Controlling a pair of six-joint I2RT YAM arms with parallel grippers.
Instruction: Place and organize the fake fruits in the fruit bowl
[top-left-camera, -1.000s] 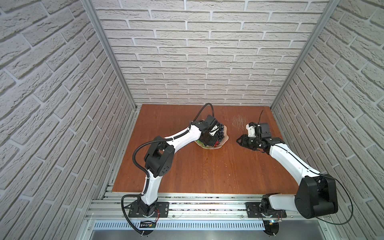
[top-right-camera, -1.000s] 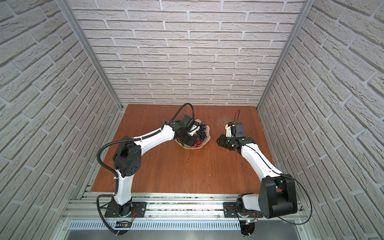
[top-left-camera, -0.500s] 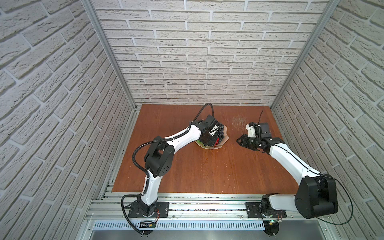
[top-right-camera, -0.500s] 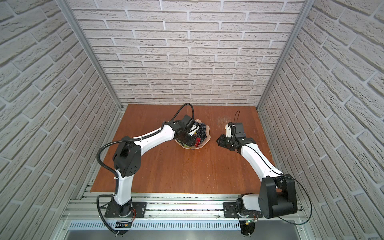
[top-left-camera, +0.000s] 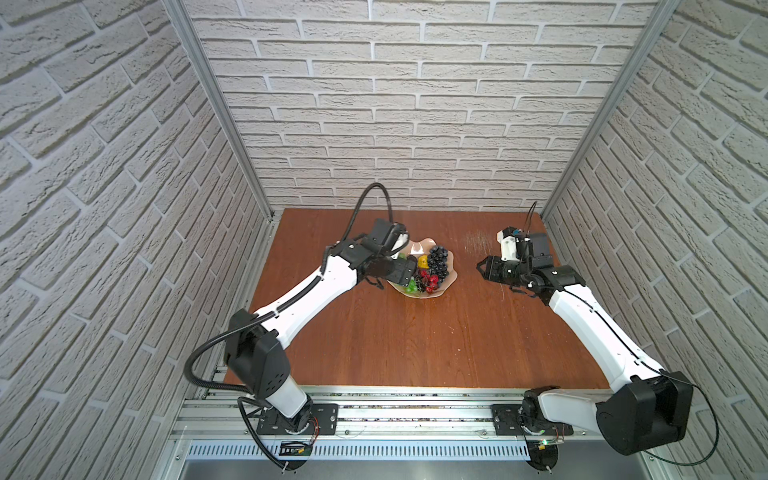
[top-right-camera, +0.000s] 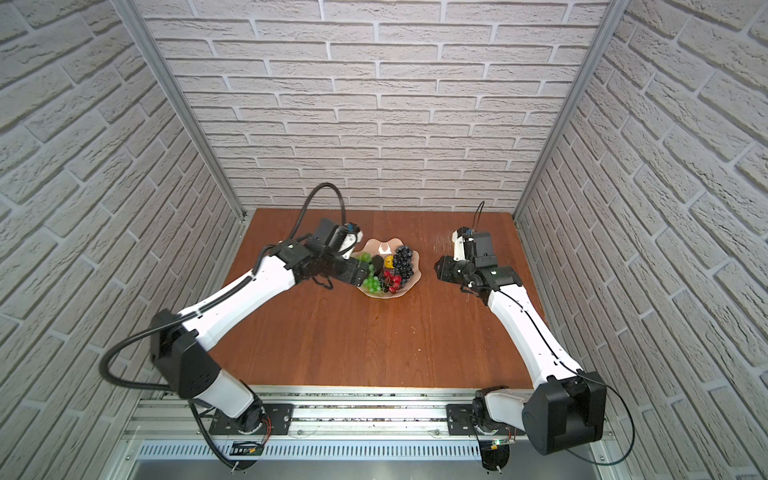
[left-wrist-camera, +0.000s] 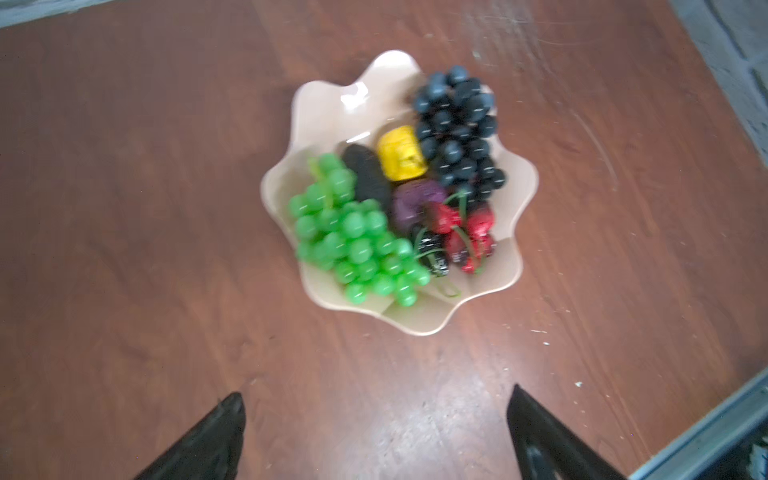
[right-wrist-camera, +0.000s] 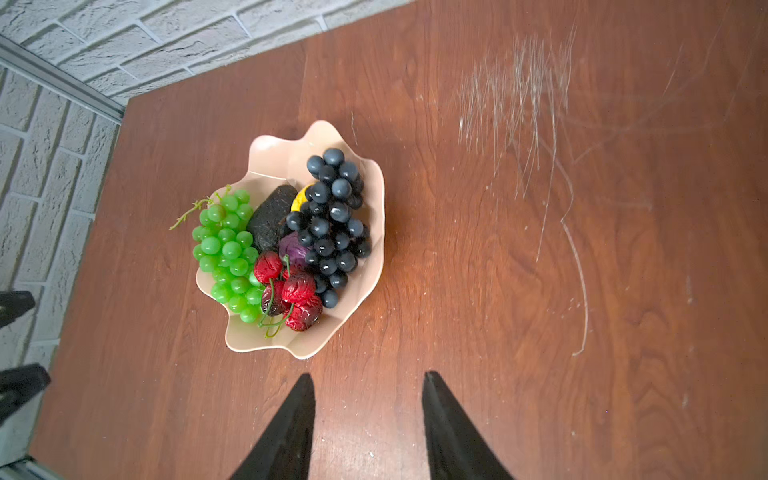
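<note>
Tabletop (top-left-camera: 399, 332) of scratched wood, brick walls (top-left-camera: 415, 104)

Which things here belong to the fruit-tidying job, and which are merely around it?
Belong to the job: bowl, green grapes, dark grapes, avocado, lemon, purple fruit, cherries.

Merely around: table, scratch marks, brick wall, metal rail.

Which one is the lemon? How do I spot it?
Find the wavy peach bowl on the brown table. In its middle, between the dark avocado and the blue-black grapes, sits the small lemon. It is the only yellow fruit there.
</note>
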